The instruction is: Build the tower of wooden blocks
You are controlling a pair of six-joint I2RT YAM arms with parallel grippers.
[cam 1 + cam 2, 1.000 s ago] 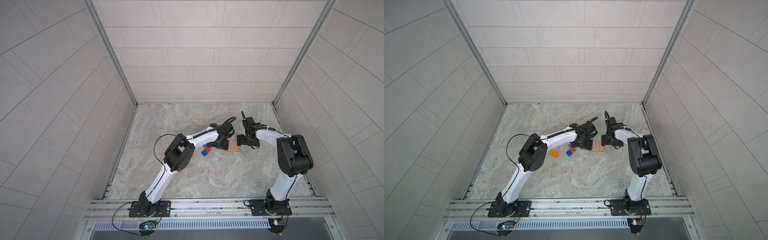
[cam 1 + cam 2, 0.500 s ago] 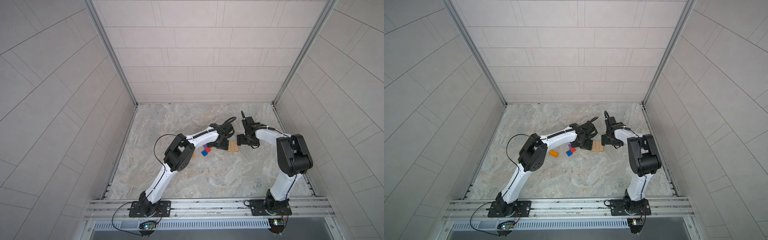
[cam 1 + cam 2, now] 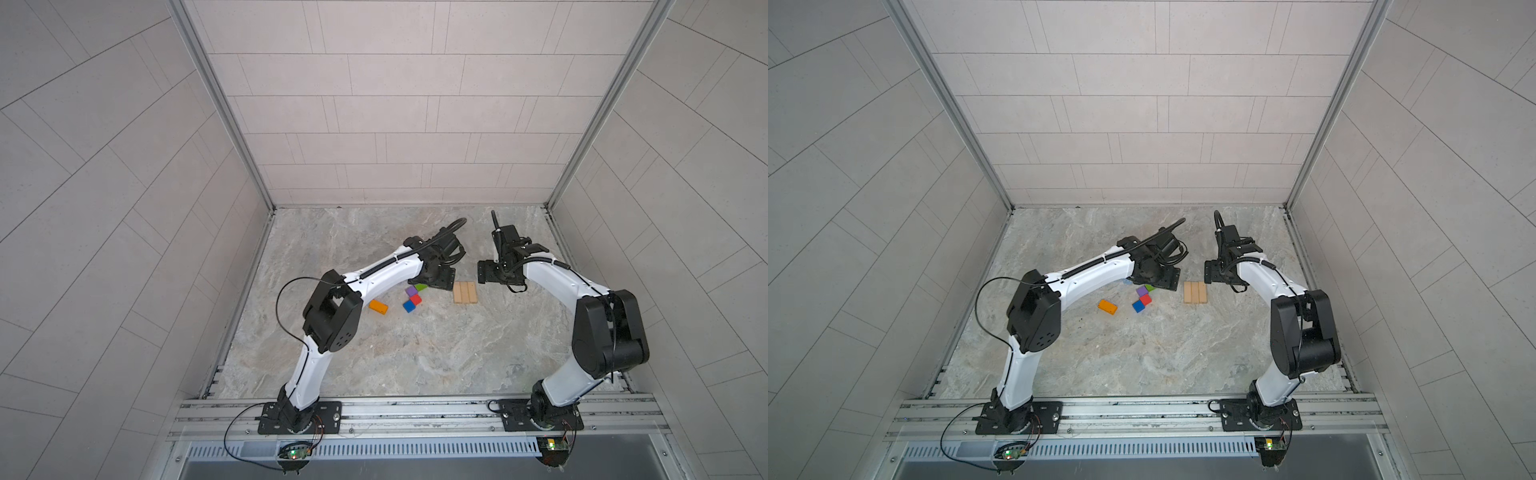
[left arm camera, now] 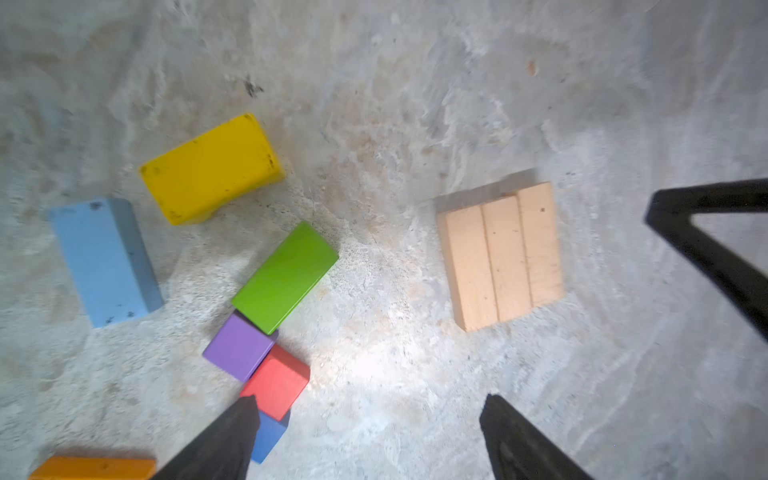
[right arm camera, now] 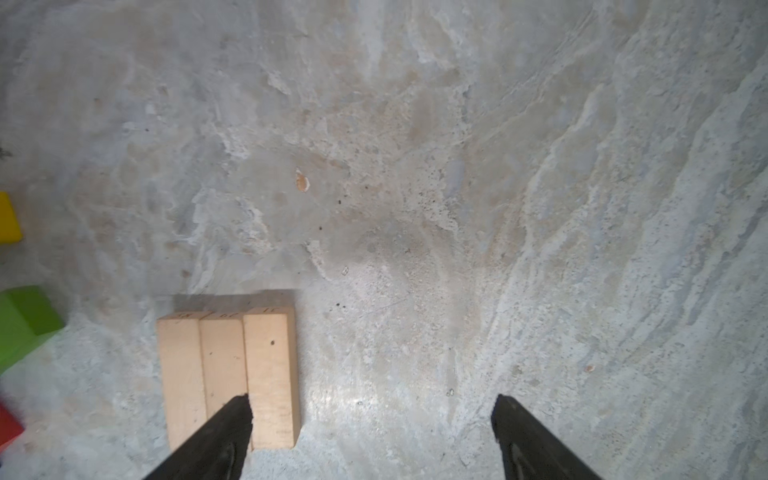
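Near the tan oblongs [image 4: 500,257], the green oblong [image 4: 284,277] — judged light, stiff, slick — is best pinched across its long sides; left gripper [image 4: 370,399] and right gripper [image 5: 372,397] are spread wide, empty.

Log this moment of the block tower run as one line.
stage: base only | tan blocks: three side by side | coloured blocks: scattered | left fingers: open, empty | right fingers: open, empty

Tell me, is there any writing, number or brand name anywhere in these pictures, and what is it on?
Three tan blocks: small dark marks, perhaps handwritten numbers, on their end faces in the right wrist view; too small and blurred to read.
Everywhere else, in all views: no words, labels, brands or signs can be made out.
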